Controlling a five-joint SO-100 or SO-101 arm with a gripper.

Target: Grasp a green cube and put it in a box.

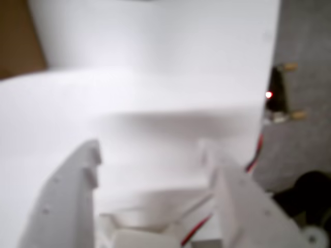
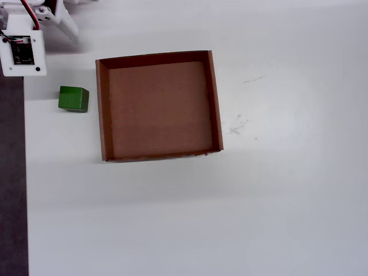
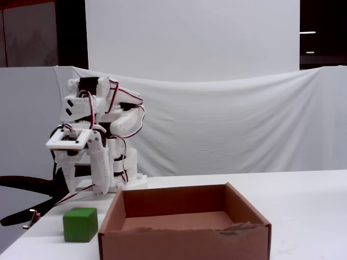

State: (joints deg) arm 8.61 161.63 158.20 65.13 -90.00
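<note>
1. Tool [image 1: 150, 155] open, jaws apart, nothing between them; hangs over bare white tabletop [image 2: 287, 201].
2. Green cube [image 2: 73, 98] on tabletop, near tool, not touching it.
3. Box [image 2: 102, 109] just beside cube on the side away from the tool, empty.

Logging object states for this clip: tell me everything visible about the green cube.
The green cube is a small, solid, bright-green block with plain faces, matte as it looks. It sits flat on the white table, just outside the box's left wall in the overhead view, with a narrow gap between them. Nothing grips or touches it; the pincer hangs open nearby, short of it. The wrist view does not show it.
</note>
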